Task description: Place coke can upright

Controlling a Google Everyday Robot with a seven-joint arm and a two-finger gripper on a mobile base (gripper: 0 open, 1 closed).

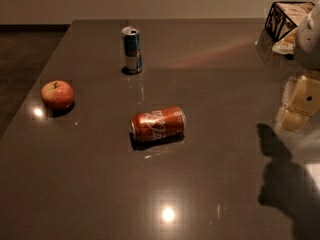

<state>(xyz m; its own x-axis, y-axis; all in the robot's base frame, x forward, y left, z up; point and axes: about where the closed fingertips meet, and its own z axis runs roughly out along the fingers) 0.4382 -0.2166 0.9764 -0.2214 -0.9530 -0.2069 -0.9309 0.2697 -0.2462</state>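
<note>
The coke can (158,124) is red-orange with white script and lies on its side near the middle of the dark table (100,184). Its silver top points right. My gripper (300,106), pale yellow below a white arm part, hangs at the right edge of the view. It is well to the right of the can and apart from it, and nothing shows in it.
A tall slim blue-and-silver can (132,50) stands upright at the back. A red apple (57,94) sits at the left. A black wire basket (286,15) stands at the back right corner. The arm's shadow (285,184) falls on the table at the lower right.
</note>
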